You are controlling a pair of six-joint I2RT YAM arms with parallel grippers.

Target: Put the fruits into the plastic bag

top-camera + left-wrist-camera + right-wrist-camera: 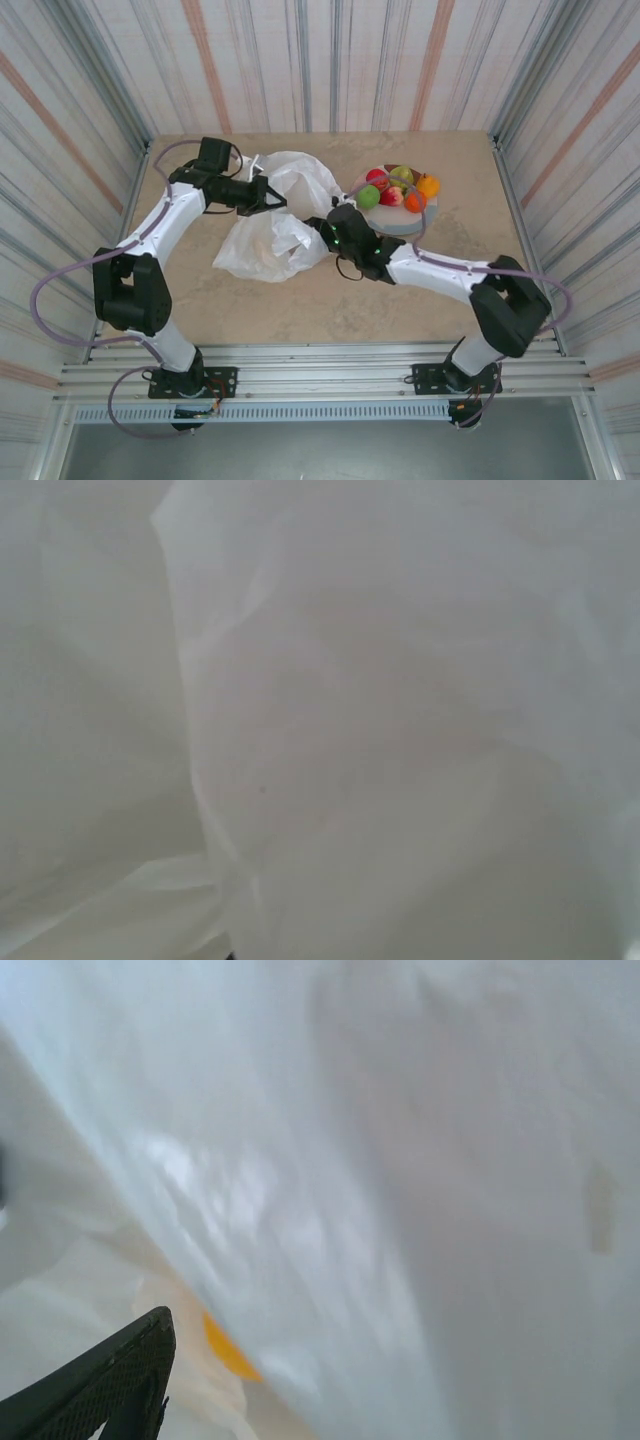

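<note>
The white plastic bag (262,248) lies crumpled at the table's middle, its upper part raised. My left gripper (266,195) is shut on the bag's top edge, and wrinkled bag film (380,730) covers the left wrist view. Several fruits (395,190), green, red and orange, sit on a pale plate (421,223) to the right of the bag. My right gripper (319,230) is at the bag's right edge with its jaws wide open. In the right wrist view one of its fingers (110,1385) shows at lower left. Beside it, a sliver of an orange fruit (226,1350) peeks from under the film (400,1160).
Striped walls enclose the tan tabletop (330,300) on three sides. The right arm's forearm (440,268) stretches across the table just in front of the plate. The left arm's elbow (130,285) stands at the near left.
</note>
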